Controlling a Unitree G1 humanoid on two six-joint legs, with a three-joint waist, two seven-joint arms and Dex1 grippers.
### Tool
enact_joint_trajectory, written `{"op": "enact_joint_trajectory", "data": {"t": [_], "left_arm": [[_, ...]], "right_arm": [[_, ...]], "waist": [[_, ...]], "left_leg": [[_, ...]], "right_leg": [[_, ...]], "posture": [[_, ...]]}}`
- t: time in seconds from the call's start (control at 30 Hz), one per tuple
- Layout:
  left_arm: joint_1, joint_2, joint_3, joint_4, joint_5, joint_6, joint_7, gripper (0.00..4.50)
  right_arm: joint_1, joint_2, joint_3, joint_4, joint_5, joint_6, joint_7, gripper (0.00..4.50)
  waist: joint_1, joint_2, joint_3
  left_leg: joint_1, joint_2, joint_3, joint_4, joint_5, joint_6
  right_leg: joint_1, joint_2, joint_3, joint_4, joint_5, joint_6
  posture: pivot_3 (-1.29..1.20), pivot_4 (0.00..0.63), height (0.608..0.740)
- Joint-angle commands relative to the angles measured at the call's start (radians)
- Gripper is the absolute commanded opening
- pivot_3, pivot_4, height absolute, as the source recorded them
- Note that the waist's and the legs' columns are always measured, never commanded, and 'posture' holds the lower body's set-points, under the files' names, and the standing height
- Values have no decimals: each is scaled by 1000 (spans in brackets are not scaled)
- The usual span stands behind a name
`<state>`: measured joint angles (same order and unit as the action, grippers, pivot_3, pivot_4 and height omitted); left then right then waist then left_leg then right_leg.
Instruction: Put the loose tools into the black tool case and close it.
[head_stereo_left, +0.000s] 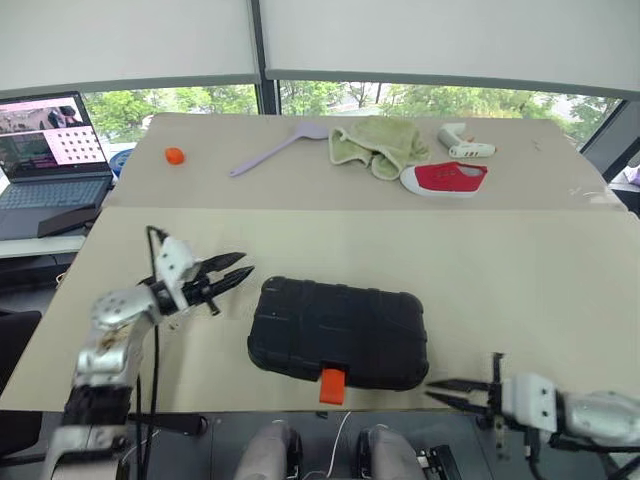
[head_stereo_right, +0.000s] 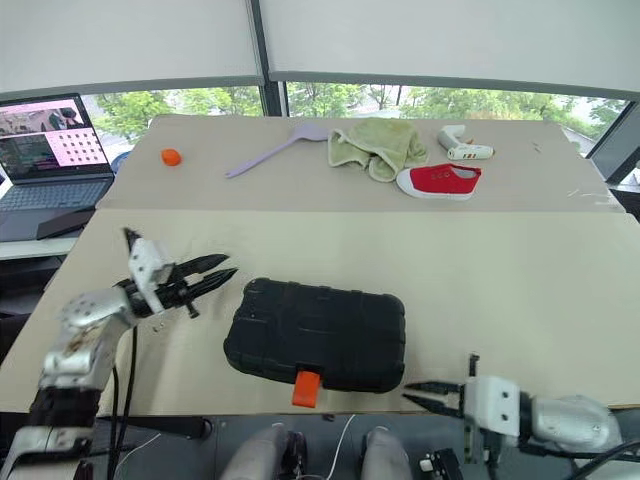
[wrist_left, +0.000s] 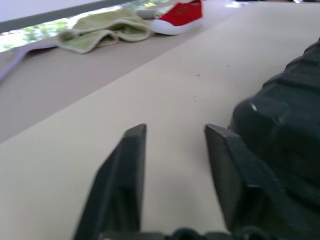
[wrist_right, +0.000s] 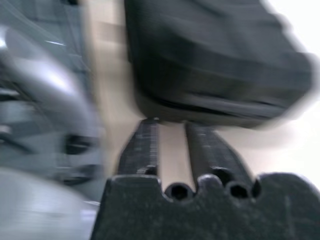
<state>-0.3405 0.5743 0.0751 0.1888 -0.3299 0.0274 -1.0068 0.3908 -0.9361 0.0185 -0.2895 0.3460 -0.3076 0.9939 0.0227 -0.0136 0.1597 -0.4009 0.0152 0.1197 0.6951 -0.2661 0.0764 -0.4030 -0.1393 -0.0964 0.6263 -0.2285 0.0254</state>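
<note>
The black tool case (head_stereo_left: 340, 330) lies closed on the beige table, near its front edge, with an orange latch (head_stereo_left: 333, 385) on the front side. My left gripper (head_stereo_left: 243, 266) hovers just left of the case, pointing toward it. Its fingers (wrist_left: 130, 165) stand apart with nothing between them, and the case's corner (wrist_left: 290, 130) is right beside them. My right gripper (head_stereo_left: 432, 390) is low at the table's front edge, right of the latch, slightly open and empty, pointing left toward the case (wrist_right: 215, 65). The loose tools are out of view.
On the far table lie a lilac spatula (head_stereo_left: 270, 150), a green cloth (head_stereo_left: 380, 145), a red shoe (head_stereo_left: 445, 178), a white handheld tool (head_stereo_left: 462, 145) and a small orange object (head_stereo_left: 174, 155). An open laptop (head_stereo_left: 45, 150) stands at the far left.
</note>
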Motion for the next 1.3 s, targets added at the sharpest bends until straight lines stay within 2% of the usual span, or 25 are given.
{"op": "enact_joint_trajectory", "data": {"t": [0.03,0.07,0.2,0.33,0.4,0.57,0.73,0.83,0.97,1.07,1.17,1.2,1.3], "left_arm": [[-76,-6,-74,101,82,-21,-14,183],[-96,-8,-91,126,89,-5,-28,16],[-123,-13,-138,171,86,45,-99,16],[-95,-22,-148,139,78,78,-115,16],[-74,-30,-138,107,70,107,-96,16],[-23,-76,-92,29,60,95,-21,16],[-1,-105,-48,-16,46,113,51,16],[-24,-75,-8,-31,35,116,70,16],[-136,-44,32,-70,-74,211,20,16],[-202,-27,7,-123,-153,302,-65,16],[-265,-11,-150,-202,-163,464,-158,16],[-276,-18,-221,-205,-122,469,-174,16],[-298,-74,-357,-135,32,462,-72,16]], "right_arm": [[-68,45,73,-49,-98,171,-70,0],[-96,64,92,-58,-129,201,-91,0],[-176,146,94,-60,-162,282,-160,0],[-263,201,55,-1,-192,316,-205,0],[-316,224,34,50,-211,319,-232,0],[-449,271,6,187,-229,301,-268,0],[-531,283,6,319,-253,253,-262,0],[-559,265,-10,377,-248,236,-242,0],[-517,244,-63,354,-168,262,-180,0],[-444,232,-100,284,-85,302,-121,0],[-305,221,-133,172,-20,329,-77,0],[-269,225,-144,132,2,350,-80,0],[-219,241,-173,32,46,382,-102,0]], "waist": [[-5,0,0],[-8,0,0],[-21,-12,0],[-25,-12,0],[-25,-12,0],[-11,-10,2],[-9,-10,2],[-11,-10,2],[-7,-10,2],[-1,-10,2],[-1,-9,2],[-2,-9,2],[-9,-8,1]], "left_leg": [[-1,0,0,0,3,5],[-2,0,0,0,3,5],[-2,4,-1,0,4,4],[-1,10,-1,0,3,4],[-1,13,0,1,-1,-3],[-3,12,0,2,3,-10],[-11,11,2,1,10,-3],[-15,11,5,2,10,-2],[-15,11,4,2,11,-3],[-15,11,4,2,11,-2],[-15,10,4,2,11,-2],[-14,9,4,2,11,-2],[-13,6,4,2,11,-2]], "right_leg": [[-1,1,0,0,0,0],[-1,1,0,0,0,0],[-2,8,1,0,1,-2],[-3,10,1,-1,3,-6],[-3,10,1,-2,5,-8],[-4,10,0,-1,5,-9],[-12,12,0,2,5,-9],[-17,13,1,3,6,-9],[-17,14,0,3,6,-9],[-16,14,0,3,6,-9],[-15,14,1,2,5,-8],[-14,14,1,2,5,-7],[-14,14,3,3,4,-6]], "posture": [[0,150,740],[0,150,740],[0,150,740],[0,150,740],[0,150,740],[0,150,740],[0,150,740],[0,150,740],[0,150,740],[0,150,740],[0,150,740],[0,150,740],[0,150,740]]}}
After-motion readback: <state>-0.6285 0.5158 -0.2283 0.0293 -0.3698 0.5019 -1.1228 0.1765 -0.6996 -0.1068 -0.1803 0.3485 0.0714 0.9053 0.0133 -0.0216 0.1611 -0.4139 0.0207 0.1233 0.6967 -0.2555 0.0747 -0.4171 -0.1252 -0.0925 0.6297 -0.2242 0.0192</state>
